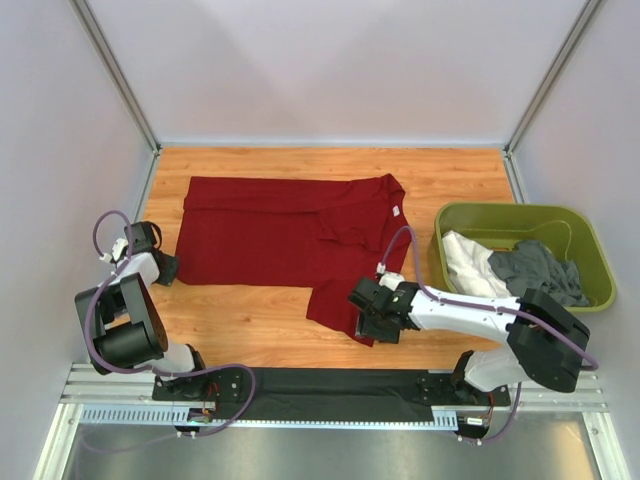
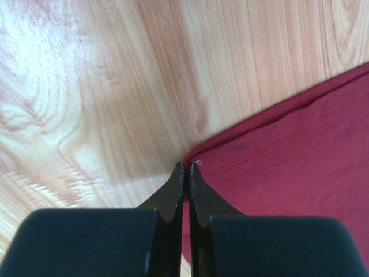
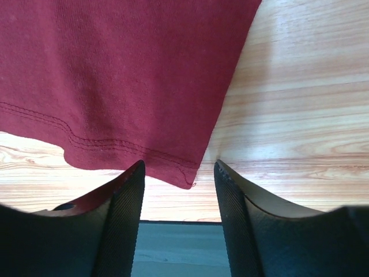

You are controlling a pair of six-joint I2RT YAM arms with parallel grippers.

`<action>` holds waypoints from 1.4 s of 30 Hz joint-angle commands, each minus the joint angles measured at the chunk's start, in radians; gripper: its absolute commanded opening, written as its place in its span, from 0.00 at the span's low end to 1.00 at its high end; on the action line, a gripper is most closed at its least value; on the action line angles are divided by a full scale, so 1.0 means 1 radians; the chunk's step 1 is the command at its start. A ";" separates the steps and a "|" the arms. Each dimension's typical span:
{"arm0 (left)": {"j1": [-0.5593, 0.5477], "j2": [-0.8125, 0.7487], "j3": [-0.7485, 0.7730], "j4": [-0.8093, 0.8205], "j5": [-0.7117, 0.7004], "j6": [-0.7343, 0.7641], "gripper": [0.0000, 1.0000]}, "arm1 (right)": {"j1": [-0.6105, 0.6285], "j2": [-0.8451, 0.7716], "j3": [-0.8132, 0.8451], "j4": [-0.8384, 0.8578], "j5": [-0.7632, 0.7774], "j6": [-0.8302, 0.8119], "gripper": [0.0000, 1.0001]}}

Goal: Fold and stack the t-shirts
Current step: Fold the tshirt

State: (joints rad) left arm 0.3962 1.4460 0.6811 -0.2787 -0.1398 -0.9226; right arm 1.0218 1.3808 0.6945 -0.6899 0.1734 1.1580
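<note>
The dark red t-shirt lies spread on the wooden table, its small white neck label at the right. My left gripper sits at the shirt's near-left corner. In the left wrist view the left gripper is shut, with the corner of the red cloth pinched between the tips. My right gripper is at the near-right hem. It stands open, its fingers either side of the hem corner. A white t-shirt and a dark grey t-shirt lie crumpled in the tub.
The olive-green plastic tub stands at the table's right side. Pale walls enclose the table on three sides. A black strip and a metal rail run along the near edge by the arm bases.
</note>
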 commanded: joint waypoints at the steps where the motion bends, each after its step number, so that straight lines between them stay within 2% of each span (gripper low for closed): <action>1: 0.006 -0.003 -0.018 -0.036 -0.021 -0.009 0.00 | 0.012 0.037 -0.015 0.021 0.002 0.037 0.52; 5: 0.006 0.001 -0.017 -0.037 -0.021 -0.009 0.00 | 0.014 0.073 -0.012 0.042 -0.005 0.017 0.47; 8: 0.007 0.002 -0.015 -0.039 -0.021 -0.010 0.00 | 0.014 0.129 -0.003 0.050 -0.009 0.000 0.38; 9: 0.006 0.004 -0.014 -0.040 -0.021 -0.010 0.00 | 0.015 0.147 0.008 0.038 -0.006 -0.006 0.28; 11: 0.006 0.002 -0.012 -0.043 -0.023 -0.010 0.00 | 0.014 0.152 0.031 0.021 0.000 -0.020 0.19; 12: 0.006 0.002 -0.012 -0.043 -0.024 -0.012 0.00 | 0.014 0.146 0.037 0.013 0.003 -0.021 0.10; 14: 0.006 0.002 -0.009 -0.054 -0.027 -0.009 0.00 | 0.014 0.132 0.054 -0.019 0.009 -0.027 0.00; 22: 0.006 -0.029 0.051 -0.129 -0.044 0.007 0.00 | -0.011 -0.005 0.213 -0.244 0.109 -0.096 0.00; 28: 0.006 -0.065 0.086 -0.155 -0.083 -0.042 0.00 | -0.199 -0.071 0.312 -0.249 0.118 -0.237 0.00; 35: 0.000 -0.067 0.129 -0.159 -0.106 -0.111 0.00 | -0.368 0.042 0.485 -0.204 0.132 -0.435 0.00; 42: -0.063 -0.035 0.222 -0.208 -0.228 -0.180 0.00 | -0.486 0.201 0.672 -0.143 0.107 -0.566 0.00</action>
State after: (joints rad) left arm 0.3569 1.4090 0.8429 -0.4744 -0.2718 -1.0428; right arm 0.5873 1.5402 1.2743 -0.8925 0.2722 0.6991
